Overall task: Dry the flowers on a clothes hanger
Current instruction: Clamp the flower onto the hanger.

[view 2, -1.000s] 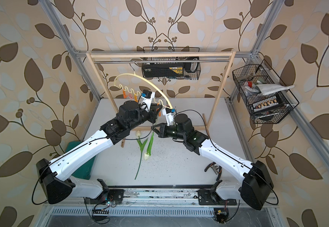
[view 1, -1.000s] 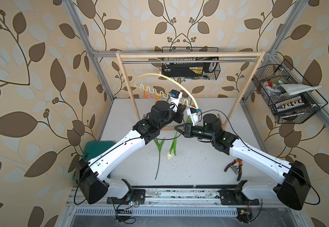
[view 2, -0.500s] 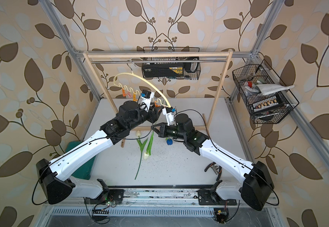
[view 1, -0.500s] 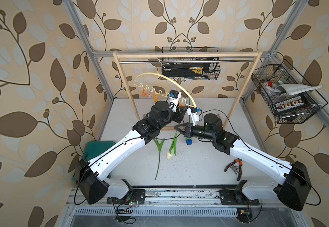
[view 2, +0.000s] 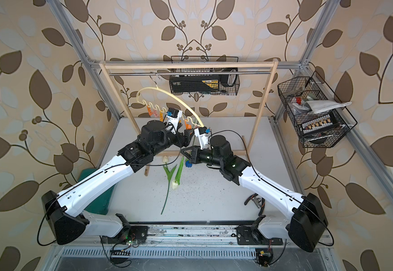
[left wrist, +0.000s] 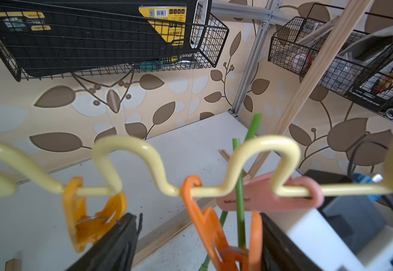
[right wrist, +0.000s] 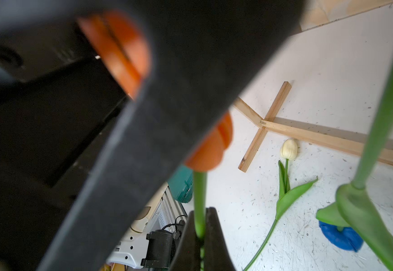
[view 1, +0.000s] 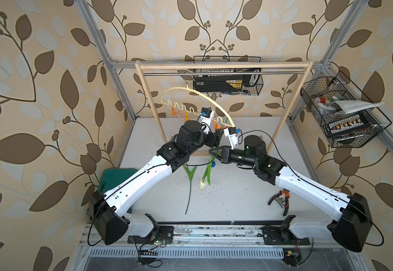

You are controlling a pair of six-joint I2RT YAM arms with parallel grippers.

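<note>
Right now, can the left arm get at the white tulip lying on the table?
Probably yes. The left pincer stands open around an orange clothespin on the hanger, and the tulip lies uncovered on the table below that arm; it would only back off and come down.

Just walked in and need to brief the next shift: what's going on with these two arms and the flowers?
The robot is pegging tulips head-down onto the cream clothes hanger. The right tool is shut on the stem of a cream tulip, just below the orange clothespin that meets the stem's end. The left tool stands open on either side of that clothespin. A blue tulip hangs head-down beside it, and a second cream tulip lies on the table, not yet hung.
</note>
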